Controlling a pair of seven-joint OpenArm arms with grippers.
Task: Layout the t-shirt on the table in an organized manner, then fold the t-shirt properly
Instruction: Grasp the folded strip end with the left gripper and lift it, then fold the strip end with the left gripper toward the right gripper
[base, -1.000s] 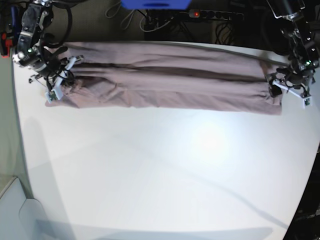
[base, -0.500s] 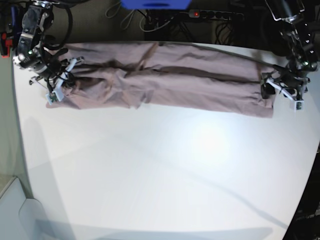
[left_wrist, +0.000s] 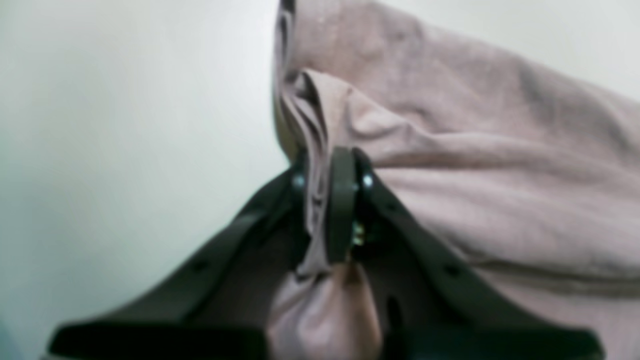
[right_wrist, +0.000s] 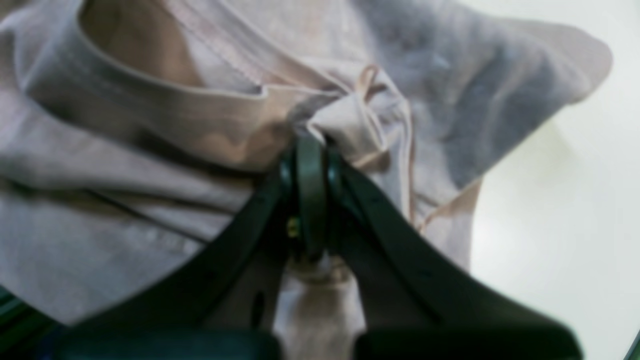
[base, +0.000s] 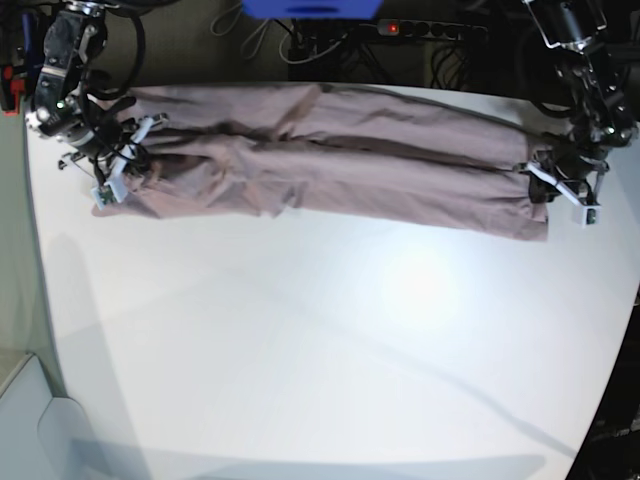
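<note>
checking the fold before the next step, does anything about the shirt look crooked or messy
Yes. The t-shirt lies as a long band at the far side of the table, but slants instead of lying straight. A crumpled ridge breaks its middle. Both pincers, left and right, pinch bunched cloth at the ends.

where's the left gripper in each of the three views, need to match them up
Base: left gripper at the right edge, shut on the t-shirt end.
Left wrist: left gripper at centre, pinching bunched cloth, table to its left.
Right wrist: not in it; only the right gripper shows.
Shared landmark: the mauve-pink t-shirt.
</note>
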